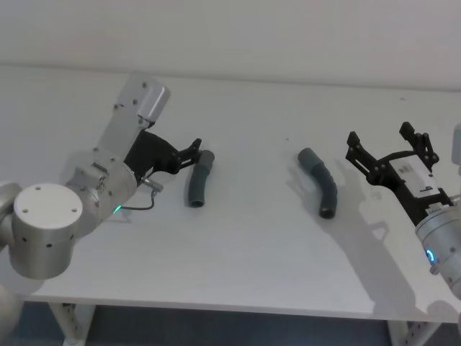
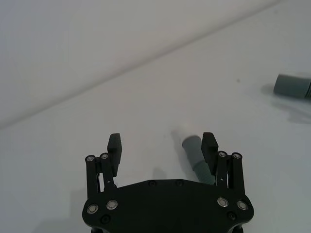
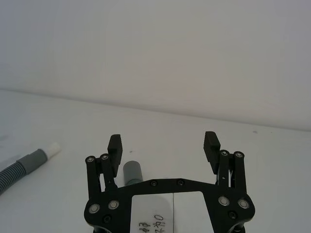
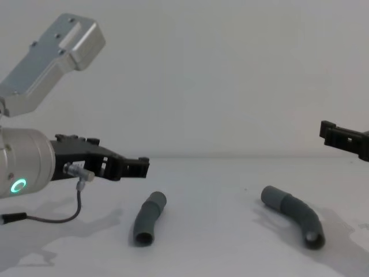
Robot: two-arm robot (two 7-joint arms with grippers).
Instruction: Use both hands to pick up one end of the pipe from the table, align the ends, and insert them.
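Two bent dark-grey pipe pieces lie apart on the off-white table (image 1: 252, 274). The left piece (image 1: 199, 179) (image 4: 149, 218) has a grey tip (image 3: 52, 149). My left gripper (image 1: 193, 153) (image 2: 162, 143) hovers open just beside that piece's far end (image 2: 193, 150), which shows next to one finger and between the jaws. The right piece (image 1: 320, 182) (image 4: 292, 214) lies right of the table's middle. My right gripper (image 1: 380, 137) (image 3: 163, 143) is open, raised to the right of this piece, whose near cuff (image 3: 131, 171) shows below its fingers.
A thin grey cable (image 4: 69, 216) loops from the left gripper back to the left arm. The table's back edge meets a plain white wall (image 1: 288, 36). Bare tabletop separates the two pieces.
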